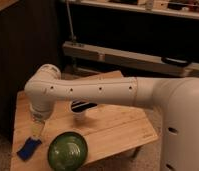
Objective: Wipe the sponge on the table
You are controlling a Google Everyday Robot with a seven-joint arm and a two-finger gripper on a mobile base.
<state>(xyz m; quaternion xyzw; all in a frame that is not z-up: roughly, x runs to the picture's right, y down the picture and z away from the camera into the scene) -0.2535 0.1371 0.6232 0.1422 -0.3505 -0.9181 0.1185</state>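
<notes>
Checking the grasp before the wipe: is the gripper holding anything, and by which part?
Nothing is held. The gripper hangs open over the left side of the table; the sponge lies flat on the wood just below it, ungripped.

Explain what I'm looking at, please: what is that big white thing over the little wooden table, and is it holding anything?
The big white shape is a robot. Its body stands on the right, and its one long arm stretches left across the table. At the arm's end hangs the gripper, a two-fingered hand pointing down near the table's left side. It is open and holds nothing.

There is only one picture of this moment, from one camera looking down on the scene. I cannot say where that camera is mounted.

On the wooden table lies a blue sponge at the front left corner, just below the gripper. A green bowl sits to its right. A small cup-like thing with dark stripes stands partly hidden by the arm. A long pale rail runs behind the table.
</notes>
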